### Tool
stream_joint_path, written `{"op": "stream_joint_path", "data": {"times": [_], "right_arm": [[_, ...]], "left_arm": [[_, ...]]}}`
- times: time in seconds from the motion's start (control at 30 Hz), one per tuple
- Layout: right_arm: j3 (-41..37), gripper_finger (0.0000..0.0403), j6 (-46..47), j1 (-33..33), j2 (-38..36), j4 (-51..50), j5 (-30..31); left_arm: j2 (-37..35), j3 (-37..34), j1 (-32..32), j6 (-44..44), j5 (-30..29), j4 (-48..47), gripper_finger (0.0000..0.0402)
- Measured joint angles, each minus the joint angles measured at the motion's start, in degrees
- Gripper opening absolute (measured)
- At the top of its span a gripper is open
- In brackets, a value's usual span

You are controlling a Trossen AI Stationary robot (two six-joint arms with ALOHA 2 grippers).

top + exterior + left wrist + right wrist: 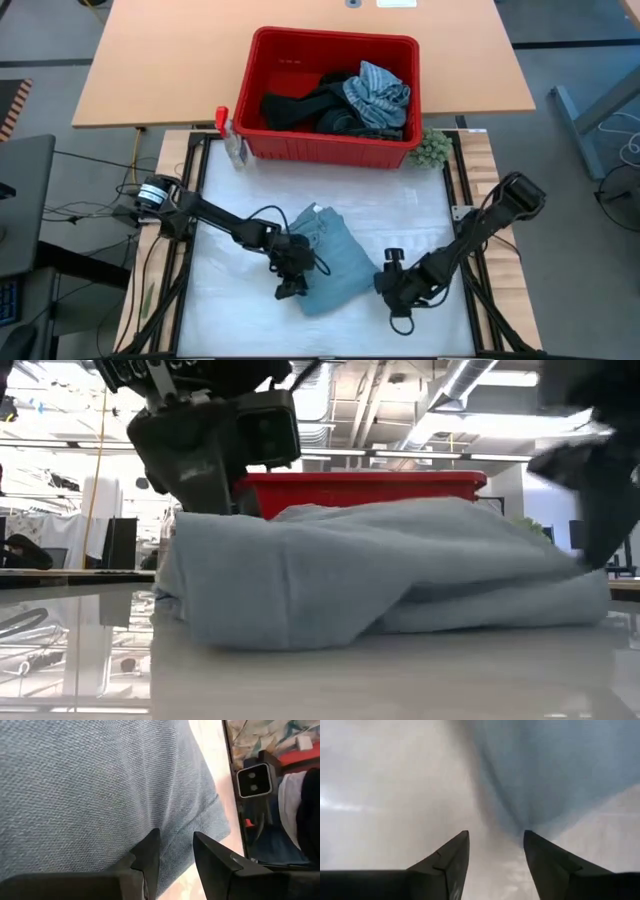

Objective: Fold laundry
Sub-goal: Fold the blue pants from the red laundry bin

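Observation:
A folded light blue garment [328, 258] lies flat on the white table top [230, 310], a little near of the middle. My left gripper [176, 840] is open over the garment's left near part, its fingers slanting down at the cloth [330, 580]. My right gripper [496, 834] is open low over bare table at the garment's right near corner [525, 822], which lies just beyond its fingertips. More laundry, grey-blue striped [378, 95] and black [300, 108], is piled in the red basket [330, 150]. My left gripper comes at the garment's upper layer near its left end [215, 525], slanting down from the table's left. Its fingers [150, 847] stand apart with cloth showing in the gap. I cannot tell whether they touch the cloth.
The red basket stands at the table's far edge. A spray bottle with a red top [230, 135] is at its left corner and a green fuzzy ball [432, 148] at its right. Bare white table lies left, right and near of the garment.

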Motion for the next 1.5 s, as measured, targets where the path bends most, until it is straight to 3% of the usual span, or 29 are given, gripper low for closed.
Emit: {"op": "stream_joint_path", "data": {"times": [0.17,0.23,0.37,0.5,0.6,0.67,0.9,1.03,1.27,1.37,1.5], "right_arm": [[3.70,0.0196,-1.58,-0.14,-8.80,-0.36,-2.17],[3.16,0.0190,-1.16,-0.63,-12.27,1.78,-2.78],[-0.87,0.0163,2.27,-1.63,-13.76,10.43,-10.61],[-4.12,0.0105,1.64,-0.63,-8.11,23.57,-13.60],[-4.39,0.0041,0.32,0.33,-2.98,23.97,-13.62],[-4.38,0.0017,-0.83,0.63,0.05,23.39,-11.80],[-4.17,0.0018,-2.39,-0.44,8.23,21.74,3.56],[-3.99,0.0016,-6.15,-1.54,10.41,22.26,11.55],[-4.76,0.0016,-12.90,-4.98,10.81,17.07,24.79],[-4.43,0.0016,-17.21,-6.09,8.68,15.17,21.78],[-4.85,0.0017,-22.04,-7.40,3.35,11.49,5.63]], "left_arm": [[-10.05,-0.30,1.62,0.88,-5.20,-2.25,0.0105],[-15.42,-0.26,2.56,1.85,-9.45,-4.73,0.0105],[-22.61,-0.25,3.00,3.05,-20.49,-0.84,0.0105],[-20.67,-0.04,2.85,2.45,-26.86,9.81,0.0105],[-14.64,-0.11,2.85,-1.98,-30.07,16.61,0.0105],[-10.10,1.27,2.87,-3.66,-29.95,19.67,0.0105],[3.31,8.38,2.73,-5.84,-20.60,20.24,0.0105],[6.66,10.89,1.78,-6.42,-16.08,18.05,0.0105],[6.82,10.99,-0.23,-3.23,-10.58,6.01,0.0105],[6.73,11.06,-1.78,-0.07,-7.35,2.24,0.0105],[4.52,10.88,-3.32,2.51,-5.60,-0.86,0.0101]]}}
